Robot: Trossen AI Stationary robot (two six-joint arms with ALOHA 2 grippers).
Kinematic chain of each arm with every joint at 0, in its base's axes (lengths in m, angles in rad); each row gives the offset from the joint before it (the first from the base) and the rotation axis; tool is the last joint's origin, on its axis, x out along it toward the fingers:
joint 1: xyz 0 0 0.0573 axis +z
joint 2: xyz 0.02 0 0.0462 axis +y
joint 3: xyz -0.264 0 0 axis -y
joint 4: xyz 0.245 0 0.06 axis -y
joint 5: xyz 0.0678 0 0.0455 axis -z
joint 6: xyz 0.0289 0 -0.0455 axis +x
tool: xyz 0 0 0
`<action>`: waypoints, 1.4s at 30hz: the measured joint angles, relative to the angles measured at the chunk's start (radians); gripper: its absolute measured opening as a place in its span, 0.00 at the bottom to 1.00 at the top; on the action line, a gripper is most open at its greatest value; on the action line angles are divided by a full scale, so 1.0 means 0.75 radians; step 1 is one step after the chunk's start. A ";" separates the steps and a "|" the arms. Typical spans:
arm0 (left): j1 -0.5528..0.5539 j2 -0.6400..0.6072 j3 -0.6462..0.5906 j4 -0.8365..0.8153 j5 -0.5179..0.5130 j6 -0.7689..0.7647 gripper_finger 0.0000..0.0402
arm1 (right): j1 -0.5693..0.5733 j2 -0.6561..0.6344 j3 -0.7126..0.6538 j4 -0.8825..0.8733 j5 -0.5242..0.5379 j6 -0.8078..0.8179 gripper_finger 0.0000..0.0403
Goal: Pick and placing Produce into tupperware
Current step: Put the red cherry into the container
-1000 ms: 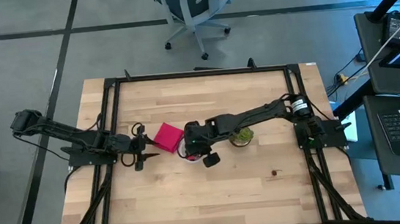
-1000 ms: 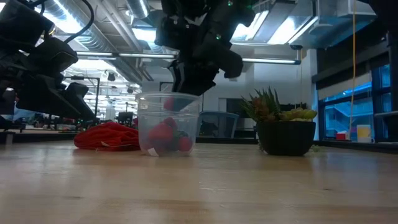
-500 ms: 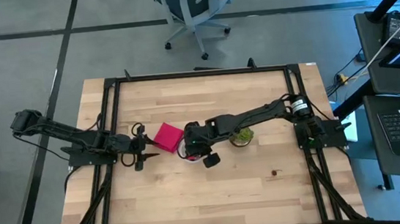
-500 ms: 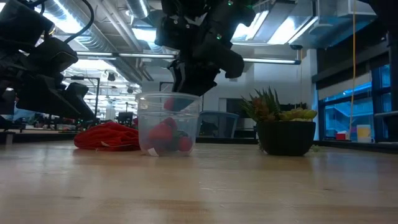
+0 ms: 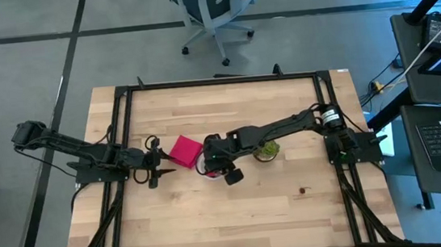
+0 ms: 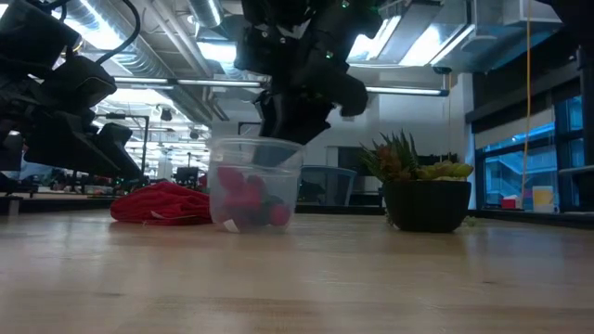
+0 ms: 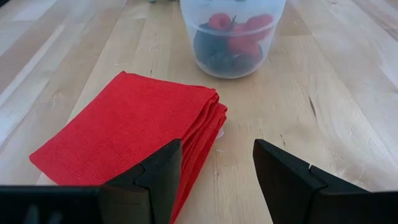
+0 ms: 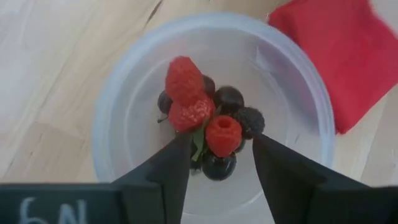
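Note:
The tupperware [image 6: 255,186], a small round clear cup, stands on its base near the table's middle, beside a folded red cloth [image 5: 184,150]. The produce [image 8: 208,124], red raspberries and dark berries, lies heaped on its bottom. My right gripper [image 8: 221,146] is open, pointing down over the cup's mouth, its fingers level with the rim in the low view [image 6: 288,130]. My left gripper [image 7: 217,168] is open, low over the table at the cloth's left side, touching nothing. One stray berry [image 5: 304,188] lies on the wood to the right. My right gripper comes from above and its fingers [image 6: 278,139] reach the tupperware's rim [image 6: 223,144]. Whether they touch the rim or the wall, I cannot tell. No fruit is between the fingers.
A dark pot with a spiky green plant [image 6: 425,195] stands just right of the cup, close to the right arm. The red cloth [image 7: 130,130] lies between my left gripper and the cup [image 7: 231,37]. Bare wood [image 5: 238,219] stretches toward the near edge.
A red fruit that showed high in the cup, just under the rim below my right gripper, has dropped down among the others. The arms have otherwise kept their places.

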State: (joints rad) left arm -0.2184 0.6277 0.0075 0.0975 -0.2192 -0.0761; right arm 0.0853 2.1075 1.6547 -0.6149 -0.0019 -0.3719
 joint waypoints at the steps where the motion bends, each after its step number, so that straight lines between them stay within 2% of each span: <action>1: 0.000 0.000 0.000 0.000 0.000 0.000 0.48 | 0.000 -0.007 0.000 -0.019 0.000 -0.001 0.44; 5: 0.000 0.000 0.000 0.000 0.000 0.000 0.48 | 0.005 -0.091 -0.003 -0.107 0.000 0.023 0.45; 11: 0.000 0.000 0.000 -0.002 0.001 -0.001 0.48 | 0.050 -0.313 -0.001 -0.223 0.000 0.114 0.44; 18: 0.000 0.000 0.000 -0.014 0.001 -0.004 0.48 | 0.154 -0.567 -0.045 -0.538 0.001 0.497 0.44; 27: 0.000 0.000 0.000 -0.016 0.001 -0.004 0.48 | 0.421 -0.839 -0.482 -0.552 0.009 1.116 0.46; 32: 0.000 0.000 0.000 -0.015 0.001 -0.004 0.48 | 0.588 -0.885 -0.749 -0.505 0.005 1.442 0.46; 37: 0.000 0.000 0.000 -0.015 0.001 -0.004 0.48 | 0.704 -0.872 -0.942 -0.421 0.009 1.612 0.46; 42: 0.000 0.000 0.000 -0.013 0.001 -0.004 0.48 | 0.785 -0.874 -1.025 -0.346 0.001 1.682 0.46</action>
State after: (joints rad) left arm -0.2184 0.6277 0.0078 0.0875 -0.2188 -0.0792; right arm 0.6740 1.4521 0.8857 -0.8744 -0.0015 0.8899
